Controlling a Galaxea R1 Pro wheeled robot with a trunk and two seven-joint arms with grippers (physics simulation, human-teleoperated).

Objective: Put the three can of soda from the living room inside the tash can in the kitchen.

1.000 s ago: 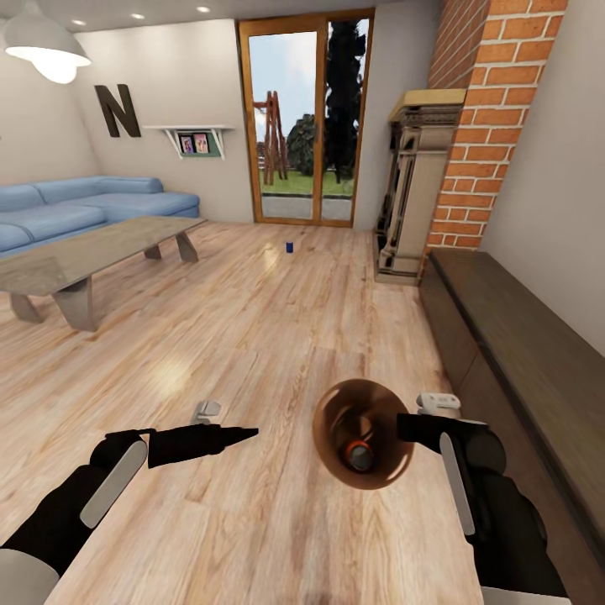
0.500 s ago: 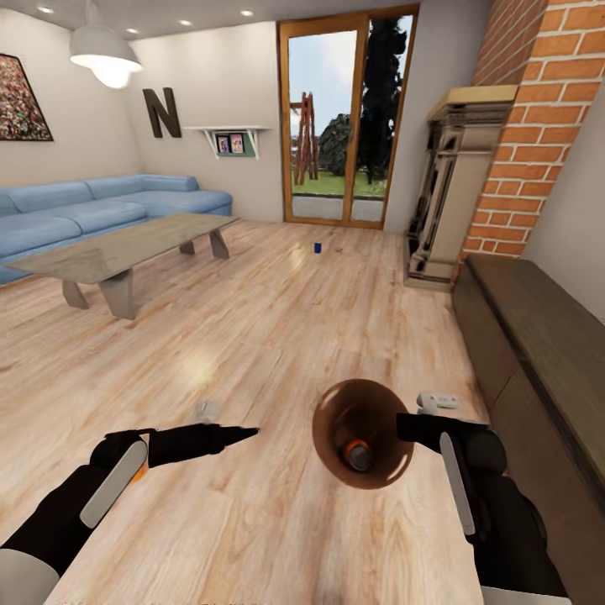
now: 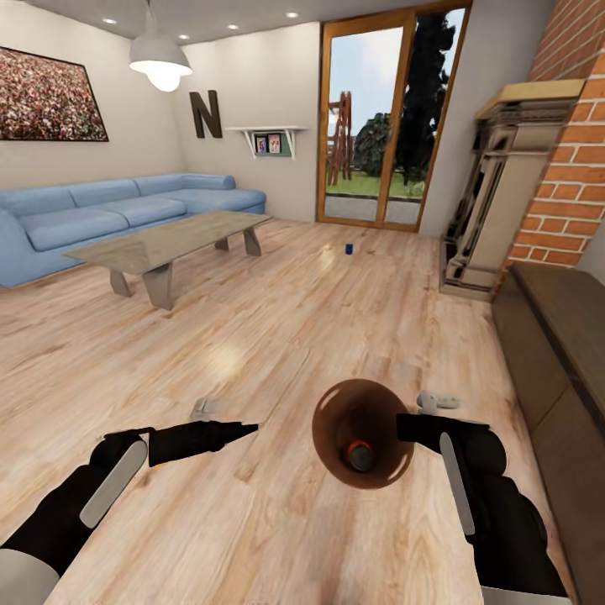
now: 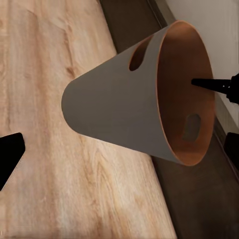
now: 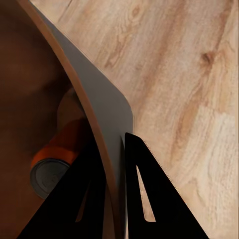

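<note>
My right gripper (image 3: pixel 402 427) is shut on the rim of the grey trash can (image 3: pixel 332 420), which hangs tilted above the wood floor with its mouth toward the head camera. One orange can of soda (image 3: pixel 358 445) lies at its bottom. The right wrist view shows the bin wall (image 5: pixel 94 94) pinched between both fingers and the orange can (image 5: pixel 59 154) inside. A dark blue can (image 3: pixel 348 249) stands on the floor far ahead, near the glass doors. To the bin's left, my left gripper (image 3: pixel 248 431) holds nothing. In its wrist view one finger (image 4: pixel 9 155) sits wide of the bin (image 4: pixel 114 107).
I am in the living room. A low coffee table (image 3: pixel 168 239) and a light-blue sofa (image 3: pixel 109 210) stand at the left. A fireplace (image 3: pixel 496 202), a brick column (image 3: pixel 571 168) and a dark low bench (image 3: pixel 555 336) line the right side. Glass doors (image 3: pixel 378 126) are ahead.
The head view has swung left, so sofa, table and doors sit further right in the picture. Both arms and the held bin keep their places in the picture.
</note>
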